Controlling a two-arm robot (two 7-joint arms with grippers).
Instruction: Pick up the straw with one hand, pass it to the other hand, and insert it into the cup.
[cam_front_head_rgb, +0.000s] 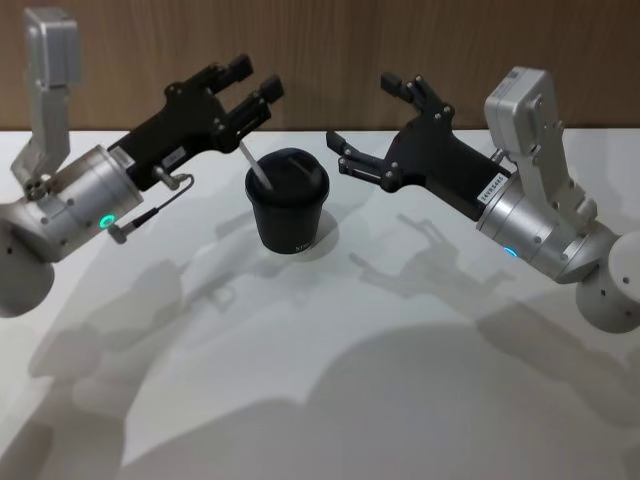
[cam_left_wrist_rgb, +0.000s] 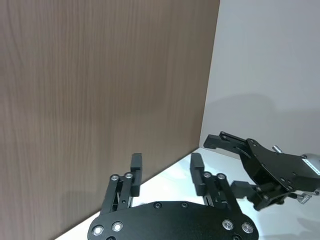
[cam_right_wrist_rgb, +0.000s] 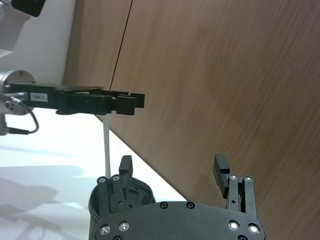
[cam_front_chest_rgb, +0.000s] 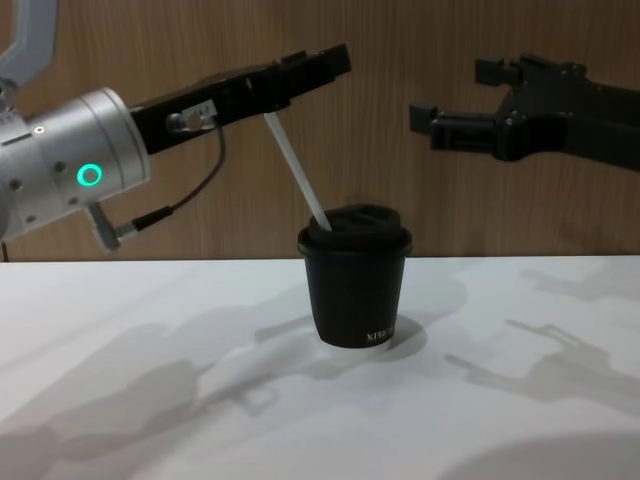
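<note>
Two claws: both raised above the white bench (cam_front_head_rgb: 330, 400), one on each side of the cup, in front of a wood-grain wall (cam_left_wrist_rgb: 100, 90).
Left claw (cam_front_head_rgb: 258, 80): black fingers on a silver wrist with a green glowing ring, reaching in above the cup from the robot's left. The left wrist view shows its fingers parted with a clear gap and nothing between the tips. In the chest view the straw's top end meets the underside of this claw; whether the fingers touch it I cannot tell.
Right claw (cam_front_head_rgb: 365, 125): black, on a silver wrist, held to the right of the cup and apart from it. Its fingers are spread wide and hold nothing.
Straw (cam_front_chest_rgb: 295, 170): thin and white, tilted, its lower end in the cup's lid near the left edge, its upper end leaning up toward the left claw.
Cup (cam_front_head_rgb: 287, 215): small black paper cup with a black domed lid and tiny white lettering low on its side, standing upright on the bench between the two claws.
Cable (cam_front_head_rgb: 160, 200): thin and dark, looping under the left wrist.
</note>
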